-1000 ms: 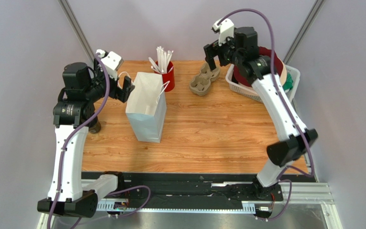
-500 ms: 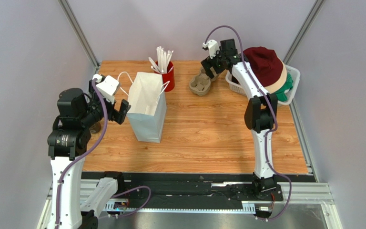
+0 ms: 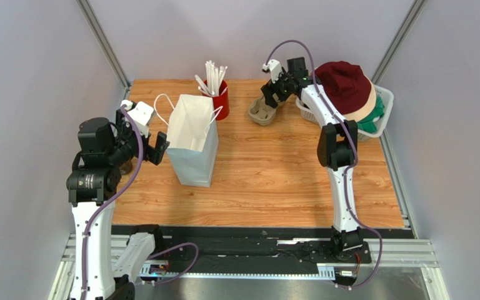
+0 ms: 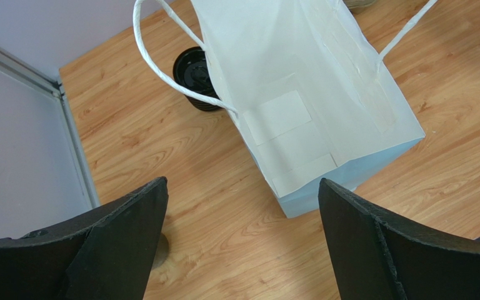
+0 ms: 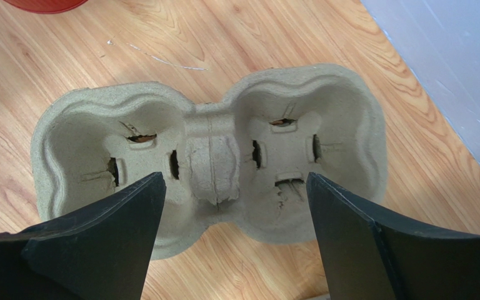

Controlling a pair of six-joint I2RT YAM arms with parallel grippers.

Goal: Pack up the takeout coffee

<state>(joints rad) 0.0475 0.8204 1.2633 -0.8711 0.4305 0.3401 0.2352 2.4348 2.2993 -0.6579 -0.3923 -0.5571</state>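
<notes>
A sliver of a brown round thing [image 4: 162, 249], probably the takeout coffee cup, shows beside my left finger near the table's left edge. From above it is mostly hidden under my left arm [image 3: 125, 167]. My left gripper [image 4: 242, 182] [image 3: 155, 149] hangs open over bare wood, left of the upright white paper bag [image 4: 311, 106] [image 3: 190, 147], holding nothing. My right gripper [image 5: 234, 176] [image 3: 272, 94] is open just above the two-cup cardboard carrier [image 5: 214, 156] [image 3: 265, 109], its fingers straddling the middle ridge without touching it.
A squat black round piece [image 4: 194, 69] sits behind the bag's handle. A red cup of white straws [image 3: 219, 100] stands behind the bag. A white basket [image 3: 383, 103] piled with hats is at the back right.
My left arm pulled back toward the near left, away from the bag's top. My right arm stretched out and dropped toward the carrier, its fingers narrowing slightly.
</notes>
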